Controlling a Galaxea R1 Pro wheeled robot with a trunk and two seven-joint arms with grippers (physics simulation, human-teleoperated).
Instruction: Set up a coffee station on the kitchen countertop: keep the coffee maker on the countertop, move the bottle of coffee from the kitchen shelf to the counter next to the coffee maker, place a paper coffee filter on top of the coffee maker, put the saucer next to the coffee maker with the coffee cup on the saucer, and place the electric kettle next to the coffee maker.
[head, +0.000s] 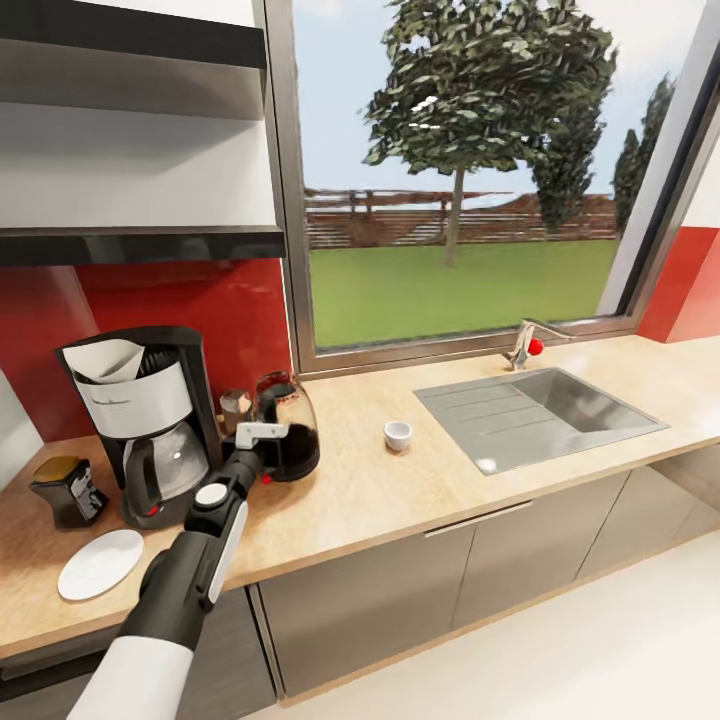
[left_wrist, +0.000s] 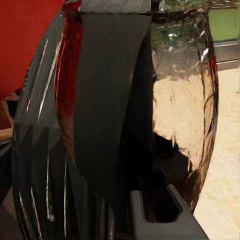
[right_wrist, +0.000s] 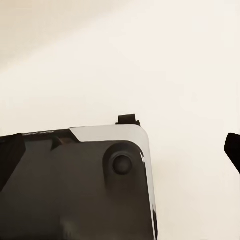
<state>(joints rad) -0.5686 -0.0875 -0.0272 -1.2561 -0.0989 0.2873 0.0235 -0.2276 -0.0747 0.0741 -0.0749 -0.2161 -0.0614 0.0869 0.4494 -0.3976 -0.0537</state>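
The coffee maker (head: 150, 430) stands at the left of the countertop (head: 400, 490) with the white paper coffee filter (head: 105, 360) on top. To its left is the bottle of coffee (head: 68, 488), and in front lies the white saucer (head: 100, 563), bare. On its right stands the electric kettle (head: 290, 425) (left_wrist: 185, 110). My left gripper (head: 262, 440) is at the kettle's black handle (left_wrist: 110, 100), one finger (left_wrist: 165, 212) pressed against it. The coffee cup (head: 398, 435) sits alone further right. My right gripper (right_wrist: 120, 152) hangs open over pale floor. The kitchen shelf (head: 140, 243) is bare.
A steel sink (head: 535, 415) with a faucet (head: 525, 345) is set into the right half of the counter, under a large window. Grey cabinets run below. A red backsplash rises behind the coffee maker. Part of the robot's own body (right_wrist: 75, 185) shows in the right wrist view.
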